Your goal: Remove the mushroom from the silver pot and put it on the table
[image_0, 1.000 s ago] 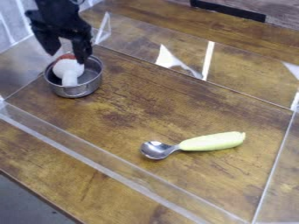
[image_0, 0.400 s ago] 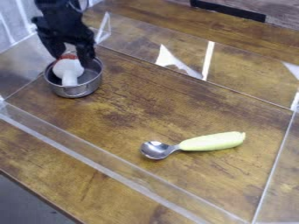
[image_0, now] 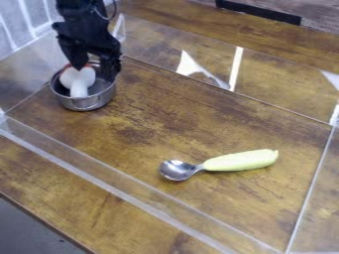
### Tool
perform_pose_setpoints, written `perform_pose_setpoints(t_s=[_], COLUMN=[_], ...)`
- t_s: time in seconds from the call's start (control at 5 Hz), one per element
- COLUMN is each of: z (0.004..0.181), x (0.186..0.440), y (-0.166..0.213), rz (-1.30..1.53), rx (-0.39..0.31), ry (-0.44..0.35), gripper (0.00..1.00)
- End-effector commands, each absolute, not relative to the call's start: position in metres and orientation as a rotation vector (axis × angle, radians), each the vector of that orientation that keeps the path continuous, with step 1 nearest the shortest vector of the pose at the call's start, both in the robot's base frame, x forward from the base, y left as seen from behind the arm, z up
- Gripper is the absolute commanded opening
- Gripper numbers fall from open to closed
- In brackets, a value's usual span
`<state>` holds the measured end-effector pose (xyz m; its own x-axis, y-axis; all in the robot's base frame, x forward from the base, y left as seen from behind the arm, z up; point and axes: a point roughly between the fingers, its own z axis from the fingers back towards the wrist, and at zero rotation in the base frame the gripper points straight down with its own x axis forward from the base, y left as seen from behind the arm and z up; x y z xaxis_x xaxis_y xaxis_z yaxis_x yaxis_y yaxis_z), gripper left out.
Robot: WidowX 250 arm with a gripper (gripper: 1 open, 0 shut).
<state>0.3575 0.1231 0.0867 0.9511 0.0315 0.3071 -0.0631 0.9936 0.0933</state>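
Note:
The silver pot [image_0: 82, 96] stands at the far left of the table [image_0: 199, 124]. Inside it is the mushroom [image_0: 81, 82], its white stem showing; its red-orange cap is mostly hidden behind my gripper. My black gripper [image_0: 85, 66] hangs over the pot, pointing steeply down, open, with one finger in front of the mushroom's top and the other right of it, by the pot's right rim. I cannot tell whether the fingers touch the mushroom.
A spoon [image_0: 219, 163] with a yellow-green handle and silver bowl lies on the wood right of centre, near the front. Clear acrylic walls [image_0: 212, 69] edge the table on all sides, one close behind the pot.
My gripper has shifted right and come lower over the pot, now with one finger in front of the mushroom's top and the other by the pot's right rim. Pot, mushroom and spoon have stayed put.

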Motion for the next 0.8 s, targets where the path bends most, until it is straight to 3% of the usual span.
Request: perform_pose_setpoints(t_s=[0.0,0.2,0.6], z=[0.115,0.120,0.089], x=[0.374,0.379,0.386], y=[0.133,0.145,0.160], rz=[0.010,-0.011,-0.097], rx=[0.116,0.112,0.091], ry=[-0.357,-0.346,-0.317], gripper=[1.00,1.00,1.00])
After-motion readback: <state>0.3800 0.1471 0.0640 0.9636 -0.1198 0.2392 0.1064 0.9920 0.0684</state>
